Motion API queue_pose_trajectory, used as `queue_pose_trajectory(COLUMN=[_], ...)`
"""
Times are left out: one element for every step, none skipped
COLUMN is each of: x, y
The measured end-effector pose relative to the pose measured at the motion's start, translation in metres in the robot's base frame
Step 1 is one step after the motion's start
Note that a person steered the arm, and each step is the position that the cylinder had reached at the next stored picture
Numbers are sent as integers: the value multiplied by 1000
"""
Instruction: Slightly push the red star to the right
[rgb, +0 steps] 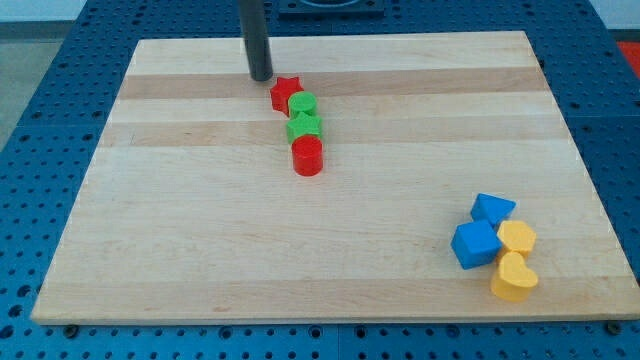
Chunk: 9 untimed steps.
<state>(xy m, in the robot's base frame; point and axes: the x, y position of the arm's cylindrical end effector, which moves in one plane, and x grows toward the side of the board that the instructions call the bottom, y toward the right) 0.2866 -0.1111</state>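
Note:
The red star (283, 92) lies near the top middle of the wooden board (200, 240). It touches a green cylinder (303, 103) at its lower right. Below that come a green star (304, 126) and a red cylinder (308, 156), forming a short chain running down. My tip (261, 77) is the lower end of the dark rod, just to the upper left of the red star, very close to it; I cannot tell whether it touches.
At the lower right lies a cluster: a blue triangular block (492, 209), a blue cube (475, 244), a yellow hexagonal block (518, 238) and a yellow heart (514, 278). Blue perforated table surrounds the board.

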Motion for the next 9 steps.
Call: queue_pose_trajectory(x=[36,37,44,66,82,69,61,56,44], y=[-1,-1,-1,-1,-1,0,8,32,46])
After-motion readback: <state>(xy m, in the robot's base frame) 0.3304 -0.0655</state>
